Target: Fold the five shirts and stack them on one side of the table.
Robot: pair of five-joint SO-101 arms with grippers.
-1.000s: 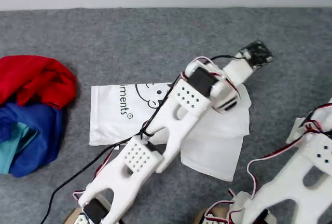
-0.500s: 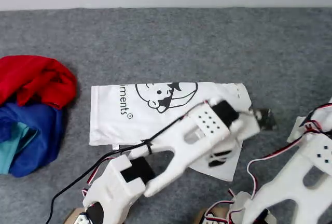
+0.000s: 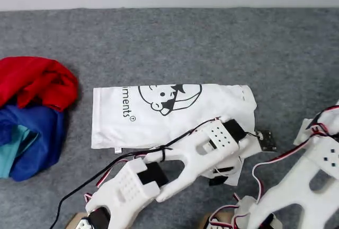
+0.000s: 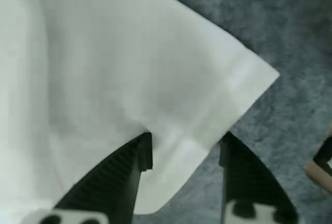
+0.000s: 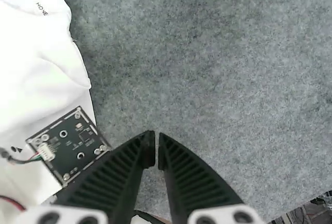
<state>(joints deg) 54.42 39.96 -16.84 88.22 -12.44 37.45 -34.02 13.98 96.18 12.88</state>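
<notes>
A white shirt (image 3: pixel 159 113) with a black cartoon print lies flat in the middle of the grey table. My left arm stretches across its near right part, with the left gripper (image 3: pixel 226 174) low over the shirt's near right corner. In the left wrist view the left gripper (image 4: pixel 184 154) is open, and the shirt's hemmed sleeve corner (image 4: pixel 228 84) lies between the two fingers. My right arm (image 3: pixel 318 160) stands at the near right. The right gripper (image 5: pixel 155 146) is shut with nothing in it, over bare carpet beside the white shirt (image 5: pixel 36 63).
A heap of crumpled shirts sits at the left edge: red (image 3: pixel 37 83) on top, blue (image 3: pixel 39 139) below, teal (image 3: pixel 13 147) at the very edge. The left arm's camera board (image 5: pixel 67 143) is close to the right gripper. Open carpet lies beyond the shirt and to its right.
The left arm has pulled back from the shirt's far right corner to its near right corner and has come down low. The right arm has kept still.
</notes>
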